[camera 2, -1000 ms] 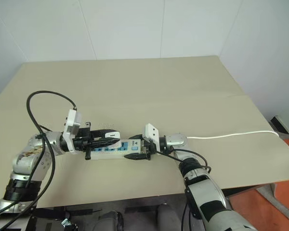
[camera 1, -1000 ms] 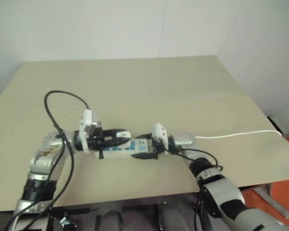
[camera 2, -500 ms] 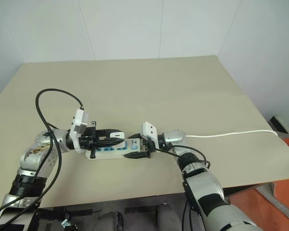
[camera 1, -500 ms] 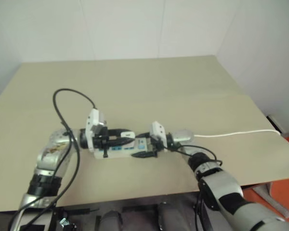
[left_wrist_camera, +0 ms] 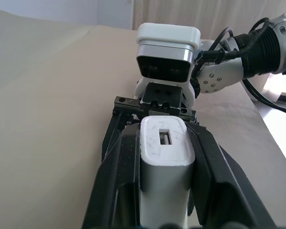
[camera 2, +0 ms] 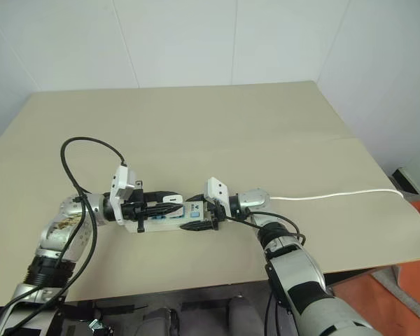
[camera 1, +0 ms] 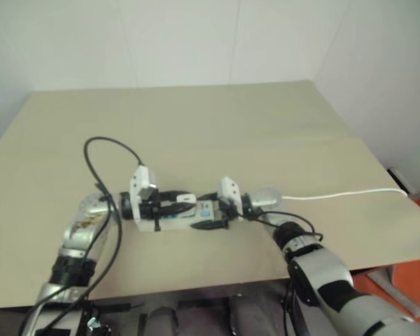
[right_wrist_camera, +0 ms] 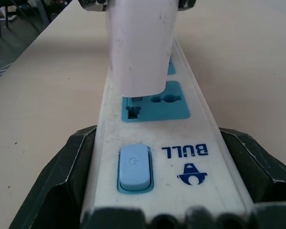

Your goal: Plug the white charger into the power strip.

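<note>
i'm reading "bull" on the power strip point(right_wrist_camera: 152, 143), which the right gripper point(camera 2: 199, 214) is clamping. the left gripper point(camera 2: 169, 203), clamping the white charger point(left_wrist_camera: 163, 157), has been edging closer to the sockets.

The white charger point(right_wrist_camera: 138, 47) hides part of the power strip point(right_wrist_camera: 152, 143); its prongs can't be seen.

Beige tabletop point(camera 2: 217, 126), white wall panels point(camera 2: 175, 42), orange floor point(camera 2: 413, 294)
</note>
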`<state>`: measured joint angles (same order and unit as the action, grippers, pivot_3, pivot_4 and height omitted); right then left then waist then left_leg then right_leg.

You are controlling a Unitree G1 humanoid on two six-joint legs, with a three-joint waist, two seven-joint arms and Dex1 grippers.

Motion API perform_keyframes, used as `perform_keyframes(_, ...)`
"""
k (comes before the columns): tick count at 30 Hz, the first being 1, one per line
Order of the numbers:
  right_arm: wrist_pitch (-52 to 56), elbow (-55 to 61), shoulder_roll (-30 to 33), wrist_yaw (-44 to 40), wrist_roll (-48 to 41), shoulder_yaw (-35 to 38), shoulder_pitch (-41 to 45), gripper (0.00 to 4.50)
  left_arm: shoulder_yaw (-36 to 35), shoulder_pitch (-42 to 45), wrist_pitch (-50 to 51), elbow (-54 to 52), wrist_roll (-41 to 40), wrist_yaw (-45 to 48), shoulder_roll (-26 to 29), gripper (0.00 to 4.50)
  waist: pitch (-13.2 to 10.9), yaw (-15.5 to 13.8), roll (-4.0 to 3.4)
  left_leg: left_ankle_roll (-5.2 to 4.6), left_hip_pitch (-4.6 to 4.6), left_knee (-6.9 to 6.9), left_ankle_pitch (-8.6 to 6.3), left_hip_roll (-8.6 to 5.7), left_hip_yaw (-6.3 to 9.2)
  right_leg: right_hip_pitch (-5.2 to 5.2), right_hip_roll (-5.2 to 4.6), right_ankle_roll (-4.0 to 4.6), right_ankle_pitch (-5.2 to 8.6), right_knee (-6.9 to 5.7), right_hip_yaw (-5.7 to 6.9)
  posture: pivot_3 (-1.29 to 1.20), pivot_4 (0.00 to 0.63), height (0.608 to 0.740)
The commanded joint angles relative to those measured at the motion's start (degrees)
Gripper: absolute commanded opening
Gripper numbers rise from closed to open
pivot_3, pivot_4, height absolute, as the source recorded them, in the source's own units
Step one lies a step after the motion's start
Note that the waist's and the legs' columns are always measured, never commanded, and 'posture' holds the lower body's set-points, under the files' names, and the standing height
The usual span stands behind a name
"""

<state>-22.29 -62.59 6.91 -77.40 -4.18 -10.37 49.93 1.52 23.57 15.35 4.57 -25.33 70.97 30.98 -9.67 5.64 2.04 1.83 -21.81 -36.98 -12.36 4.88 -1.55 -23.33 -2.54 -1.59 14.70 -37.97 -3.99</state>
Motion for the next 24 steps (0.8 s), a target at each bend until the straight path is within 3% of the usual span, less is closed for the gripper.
perform_keyframes(1, 0.5, -1.7, -0.2, 0.7, 2.5, -1.0, -0.5, 3.43, 1.1, 0.9, -0.2, 0.4, 0.3, 0.7, -0.1, 1.03, 0.0, 0.0, 0.0, 0.0, 0.0, 0.0, 0.0, 0.0, 0.0, 0.0, 0.0, 0.0, 0.0, 0.0, 0.0, 0.0, 0.15, 0.74)
perform_keyframes(10, 0.7, -1.5, -0.1, 0.9, 2.5, -0.7, -0.7, 3.43, 1.6, 1.1, -0.5, 2.1, -0.4, 3.8, 0.2, 1.03, 0.0, 0.0, 0.0, 0.0, 0.05, 0.03, 0.0, 0.0, 0.0, 0.04, 0.01, -0.01, 0.01, 0.02, 0.0, 0.0, 0.15, 0.74)
perform_keyframes(24, 1.1, -1.3, -0.1, 0.8, 2.5, -0.3, -0.9, 3.43, 1.5, 4.8, -7.7, 13.2, 0.8, 7.7, -0.1, 1.03, 0.0, 0.0, -0.01, 0.0, 0.16, 0.04, 0.0, 0.0, 0.0, 0.13, 0.01, -0.04, 0.04, 0.03, 0.0, 0.0, 0.15, 0.74)
